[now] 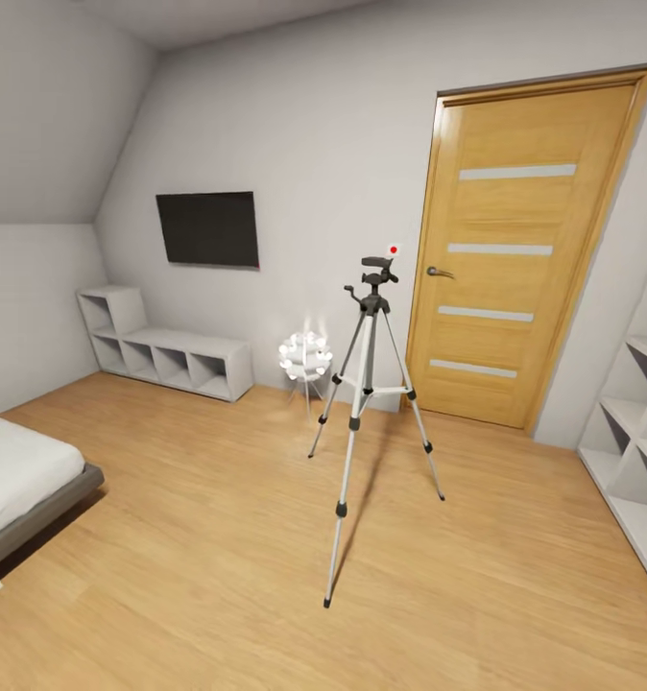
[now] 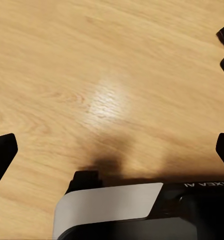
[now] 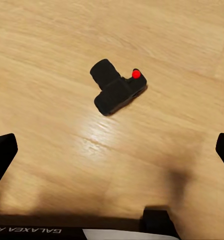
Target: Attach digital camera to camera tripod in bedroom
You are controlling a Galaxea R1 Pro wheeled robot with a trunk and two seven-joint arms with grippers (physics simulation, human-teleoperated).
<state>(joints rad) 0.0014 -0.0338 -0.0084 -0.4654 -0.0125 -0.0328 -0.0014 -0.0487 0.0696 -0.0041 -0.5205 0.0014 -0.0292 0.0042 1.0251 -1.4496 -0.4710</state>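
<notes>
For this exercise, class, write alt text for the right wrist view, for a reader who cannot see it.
A small black digital camera with a red button lies on a light wood floor, apart from the open right pincer, whose two dark fingertips frame the view's edges.

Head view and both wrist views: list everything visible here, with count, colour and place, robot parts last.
camera tripod: 1, silver legs, black head, standing on the floor before the door
digital camera: 1, black with red button, lying on the floor, seen from the right wrist
door: 1, wooden, closed, back wall
wall TV: 1, black, on the back wall
floor lamp: 1, white, behind the tripod
low shelf: 1, white, under the TV
tall shelf: 1, white, right edge
bed: 1, grey, left edge
floor: light wood
left gripper: open, black fingers, over bare floor
right gripper: open, black fingers, above the camera, not touching
</notes>
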